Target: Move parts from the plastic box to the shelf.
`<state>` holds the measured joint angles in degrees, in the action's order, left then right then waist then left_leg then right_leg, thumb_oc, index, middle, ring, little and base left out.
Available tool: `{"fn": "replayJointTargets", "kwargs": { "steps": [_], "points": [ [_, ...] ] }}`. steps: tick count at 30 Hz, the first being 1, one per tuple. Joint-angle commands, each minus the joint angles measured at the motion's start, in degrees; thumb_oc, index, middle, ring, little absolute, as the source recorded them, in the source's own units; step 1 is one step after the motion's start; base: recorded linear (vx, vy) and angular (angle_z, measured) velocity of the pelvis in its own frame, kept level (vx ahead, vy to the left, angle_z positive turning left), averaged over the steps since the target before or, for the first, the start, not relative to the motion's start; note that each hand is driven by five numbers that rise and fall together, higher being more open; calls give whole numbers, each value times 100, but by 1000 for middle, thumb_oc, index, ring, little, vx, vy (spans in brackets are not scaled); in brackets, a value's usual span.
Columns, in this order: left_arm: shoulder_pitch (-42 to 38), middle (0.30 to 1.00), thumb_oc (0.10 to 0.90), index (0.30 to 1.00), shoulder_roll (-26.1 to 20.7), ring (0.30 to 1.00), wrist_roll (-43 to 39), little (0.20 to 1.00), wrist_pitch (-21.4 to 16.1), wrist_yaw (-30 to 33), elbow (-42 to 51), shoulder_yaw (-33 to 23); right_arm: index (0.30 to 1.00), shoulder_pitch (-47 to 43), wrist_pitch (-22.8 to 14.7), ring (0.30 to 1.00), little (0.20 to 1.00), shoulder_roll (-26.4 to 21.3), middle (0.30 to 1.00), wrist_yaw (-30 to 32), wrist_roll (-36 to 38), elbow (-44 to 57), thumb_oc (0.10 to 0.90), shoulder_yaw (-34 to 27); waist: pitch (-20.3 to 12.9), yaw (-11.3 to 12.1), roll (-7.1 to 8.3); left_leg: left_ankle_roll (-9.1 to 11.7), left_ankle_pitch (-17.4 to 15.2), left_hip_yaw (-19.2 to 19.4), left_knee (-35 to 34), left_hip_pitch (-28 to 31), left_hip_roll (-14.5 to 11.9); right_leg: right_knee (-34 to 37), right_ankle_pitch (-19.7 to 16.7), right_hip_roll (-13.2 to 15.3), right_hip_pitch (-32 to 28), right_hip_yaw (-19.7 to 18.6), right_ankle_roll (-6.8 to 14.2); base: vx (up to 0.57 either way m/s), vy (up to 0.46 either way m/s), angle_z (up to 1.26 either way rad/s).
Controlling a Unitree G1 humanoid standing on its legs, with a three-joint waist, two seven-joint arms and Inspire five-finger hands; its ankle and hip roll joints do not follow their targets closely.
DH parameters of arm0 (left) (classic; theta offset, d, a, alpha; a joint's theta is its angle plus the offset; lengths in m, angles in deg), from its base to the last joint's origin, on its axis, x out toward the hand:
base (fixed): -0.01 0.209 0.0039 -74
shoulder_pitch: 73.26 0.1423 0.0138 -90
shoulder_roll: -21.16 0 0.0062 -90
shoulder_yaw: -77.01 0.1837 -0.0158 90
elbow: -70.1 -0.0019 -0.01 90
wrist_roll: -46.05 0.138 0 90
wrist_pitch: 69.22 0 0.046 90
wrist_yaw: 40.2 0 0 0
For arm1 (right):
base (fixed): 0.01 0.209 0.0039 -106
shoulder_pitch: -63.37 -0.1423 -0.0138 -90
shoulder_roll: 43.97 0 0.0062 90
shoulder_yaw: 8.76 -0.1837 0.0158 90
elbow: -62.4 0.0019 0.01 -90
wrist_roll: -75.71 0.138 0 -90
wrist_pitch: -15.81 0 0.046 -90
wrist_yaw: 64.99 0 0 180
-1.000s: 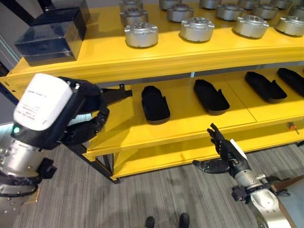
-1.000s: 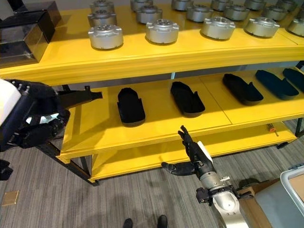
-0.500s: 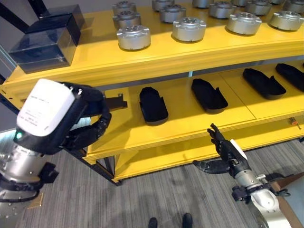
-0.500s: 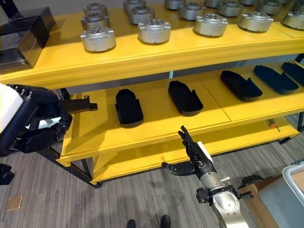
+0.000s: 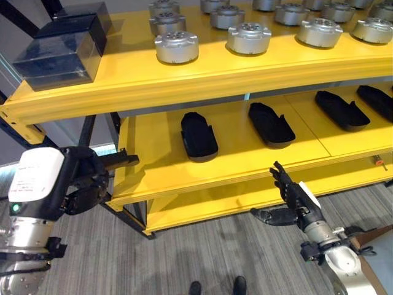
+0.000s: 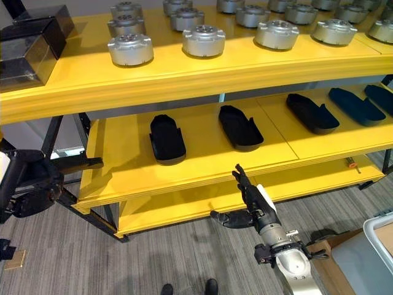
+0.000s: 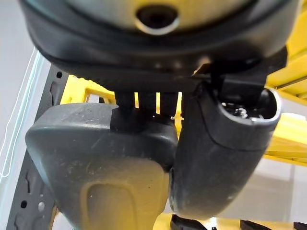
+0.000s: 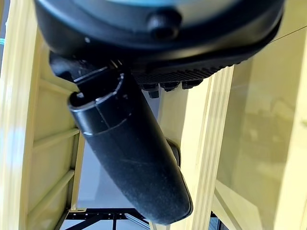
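Observation:
My left hand (image 5: 83,184) hangs low at the left, off the end of the yellow shelf (image 5: 153,166). Its fingers are curled round a dark part (image 5: 120,161) whose flat end pokes out toward the middle tier. Up close in the left wrist view that part (image 7: 96,163) sits between fingers and thumb. Five black elongated parts (image 5: 198,135) lie in a row on the middle tier. My right hand (image 5: 295,200) is open, fingers straight, below that tier's front edge, holding nothing. The rim of a pale plastic box (image 6: 382,236) shows at the lower right.
Several round silver metal parts (image 5: 177,47) stand in rows on the top tier. A dark see-through box (image 5: 58,49) sits at that tier's left end. Dark shelf legs and braces (image 5: 92,129) stand beside my left hand. Grey carpet lies below.
My left hand has dropped down and to the left with the dark part, away from the middle tier. The right hand has stayed put.

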<state>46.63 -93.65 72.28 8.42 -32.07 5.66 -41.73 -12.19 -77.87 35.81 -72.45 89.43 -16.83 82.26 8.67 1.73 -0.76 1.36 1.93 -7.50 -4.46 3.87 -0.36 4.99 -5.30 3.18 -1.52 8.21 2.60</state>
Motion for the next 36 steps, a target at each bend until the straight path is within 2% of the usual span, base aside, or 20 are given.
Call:
{"fn": "replayJointTargets", "kwargs": {
  "steps": [1, 6, 17, 36],
  "points": [
    [-619, 300, 400, 300, -223, 300, 159, 300, 13, 620, 71, -483, 1000, -616, -475, 1000, 1000, -129, 1000, 142, 172, 279, 900, -173, -198, -123, 208, -76, -350, 163, -42, 110, 30, -12, 527, 3, -378, 57, 119, 0, 0, 0],
    [-922, 300, 400, 300, -94, 300, 597, 300, 181, 700, -162, -72, 1000, -589, -439, 1000, 1000, -100, 1000, 181, 122, 243, 900, -159, -180, -209, 240, -68, -378, 233, -52, 124, 13, -6, 530, -11, -361, 10, 122, 3, 2, -4],
    [-1155, 300, 400, 300, 119, 300, 1098, 300, 474, 665, -720, 449, 1000, -544, -360, 1000, 1000, -38, 1000, 219, 20, 239, 900, -129, -155, -300, 240, -58, -399, 315, -54, 154, -6, 1, 542, -23, -361, -61, 111, 2, -4, -4],
    [-1565, 300, 400, 300, 340, 300, 1451, 300, 972, 446, -1629, 1066, 1000, -501, -205, 1000, 1000, 23, 1000, 151, -7, 305, 900, -93, -77, -401, 286, -38, -372, 406, -54, 74, -39, 1, 500, -48, -237, -95, 112, -1, -2, -1]
  ]
}}
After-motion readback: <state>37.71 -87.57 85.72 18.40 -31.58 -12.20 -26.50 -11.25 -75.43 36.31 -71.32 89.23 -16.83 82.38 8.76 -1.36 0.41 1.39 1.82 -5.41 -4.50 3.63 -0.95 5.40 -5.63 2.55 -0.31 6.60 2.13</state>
